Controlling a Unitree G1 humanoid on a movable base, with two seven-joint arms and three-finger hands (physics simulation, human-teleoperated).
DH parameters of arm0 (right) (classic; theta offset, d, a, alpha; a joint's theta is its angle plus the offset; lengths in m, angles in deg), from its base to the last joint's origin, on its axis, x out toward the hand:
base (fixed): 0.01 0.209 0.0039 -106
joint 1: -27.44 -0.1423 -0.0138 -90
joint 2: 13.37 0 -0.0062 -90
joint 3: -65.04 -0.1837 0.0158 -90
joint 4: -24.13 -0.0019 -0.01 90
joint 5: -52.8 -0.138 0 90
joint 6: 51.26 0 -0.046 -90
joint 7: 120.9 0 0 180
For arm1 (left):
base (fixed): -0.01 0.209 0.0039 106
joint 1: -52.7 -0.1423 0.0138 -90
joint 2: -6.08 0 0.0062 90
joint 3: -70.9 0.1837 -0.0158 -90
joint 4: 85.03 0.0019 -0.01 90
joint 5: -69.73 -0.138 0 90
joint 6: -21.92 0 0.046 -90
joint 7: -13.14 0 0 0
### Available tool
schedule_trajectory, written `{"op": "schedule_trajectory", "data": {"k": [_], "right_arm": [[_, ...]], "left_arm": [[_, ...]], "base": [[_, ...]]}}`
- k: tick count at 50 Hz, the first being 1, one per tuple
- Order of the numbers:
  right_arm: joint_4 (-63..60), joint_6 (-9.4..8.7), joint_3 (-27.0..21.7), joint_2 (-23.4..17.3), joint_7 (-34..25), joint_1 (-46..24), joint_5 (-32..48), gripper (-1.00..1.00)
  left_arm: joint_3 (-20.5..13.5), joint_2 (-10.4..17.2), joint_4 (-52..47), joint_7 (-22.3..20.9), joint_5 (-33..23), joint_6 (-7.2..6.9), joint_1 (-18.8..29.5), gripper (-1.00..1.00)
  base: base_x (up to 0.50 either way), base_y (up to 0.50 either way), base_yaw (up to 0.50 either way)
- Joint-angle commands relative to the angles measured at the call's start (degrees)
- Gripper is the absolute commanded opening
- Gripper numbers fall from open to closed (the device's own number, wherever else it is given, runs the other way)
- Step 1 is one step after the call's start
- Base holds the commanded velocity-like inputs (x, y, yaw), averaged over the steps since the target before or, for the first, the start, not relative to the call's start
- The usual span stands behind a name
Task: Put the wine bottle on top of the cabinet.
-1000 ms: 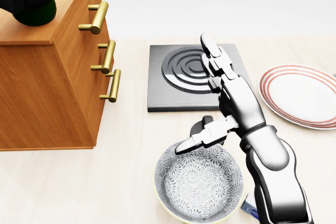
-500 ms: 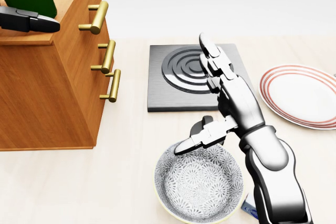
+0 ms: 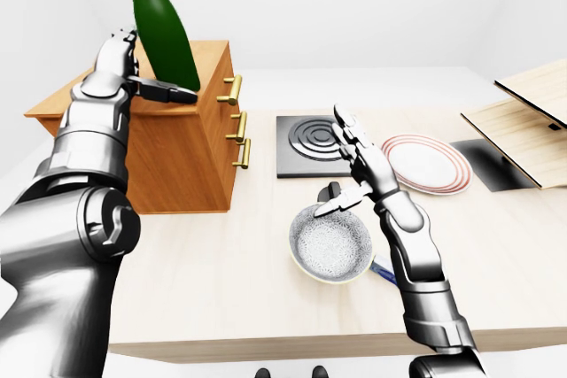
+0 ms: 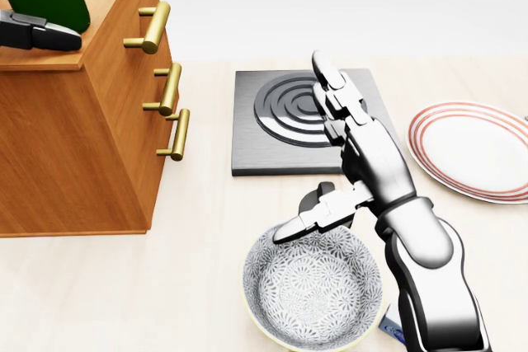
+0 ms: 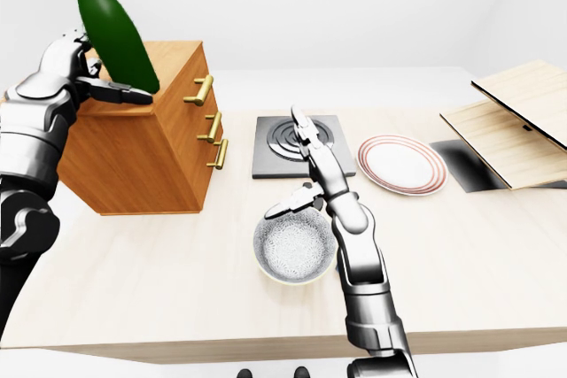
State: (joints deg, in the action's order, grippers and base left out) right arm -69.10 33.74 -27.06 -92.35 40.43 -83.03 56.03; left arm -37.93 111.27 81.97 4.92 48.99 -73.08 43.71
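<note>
The green wine bottle [image 3: 164, 33] rests with its base on top of the wooden cabinet [image 3: 177, 157] at the left of the left-eye view, its neck pointing up. My left hand [image 3: 133, 77] is beside its lower part. The fingers [image 3: 120, 49] stand straight behind it and the thumb stretches across in front of the base, so the hand is open. My right hand [image 3: 350, 170] hovers open and empty over a patterned bowl [image 3: 330, 245], far from the bottle.
Brass drawer handles [image 4: 169, 88] stick out of the cabinet's right face. A dark hob plate [image 3: 310, 143] and a red-rimmed plate [image 3: 427, 163] lie on the pale table beyond the bowl. Wooden boards [image 3: 523, 121] sit at the far right. A small blue item [image 3: 383, 272] peeks from under the bowl.
My left hand's fingers came off the bottle's body and now lie lower, by its base. The bottle now stands upright. The right hand has barely moved.
</note>
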Motion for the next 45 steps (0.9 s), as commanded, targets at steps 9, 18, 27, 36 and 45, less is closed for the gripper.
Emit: {"op": "schedule_trajectory", "data": {"k": [9,18,27,36,45], "right_arm": [[1.81,0.0,1.06,0.89,0.14,-0.44,0.38,1.0],[2.43,0.0,1.48,1.4,0.32,-0.8,0.8,1.0],[2.5,0.0,1.73,1.6,0.57,-0.69,1.1,1.0],[1.47,0.0,1.52,1.75,0.93,-0.91,1.21,1.0],[-0.29,0.0,1.46,4.04,2.17,1.62,-2.68,1.0]], "left_arm": [[5.02,15.44,-1.86,-10.31,0.45,0.0,6.93,1.0],[5.3,26.81,-5.68,-18.45,1.69,0.0,7.75,1.0],[2.0,42.46,-22.27,-30.8,10.89,0.0,3.79,1.0],[7.1,41.36,-47.02,-22.72,20.41,0.0,25.26,1.0],[4.76,8.63,-80.7,4.28,37.17,0.0,21.32,1.0]], "base": [[0.0,0.0,0.0],[0.0,0.0,0.0],[0.0,0.0,0.0],[0.0,0.0,0.0],[0.0,0.0,0.0]]}}
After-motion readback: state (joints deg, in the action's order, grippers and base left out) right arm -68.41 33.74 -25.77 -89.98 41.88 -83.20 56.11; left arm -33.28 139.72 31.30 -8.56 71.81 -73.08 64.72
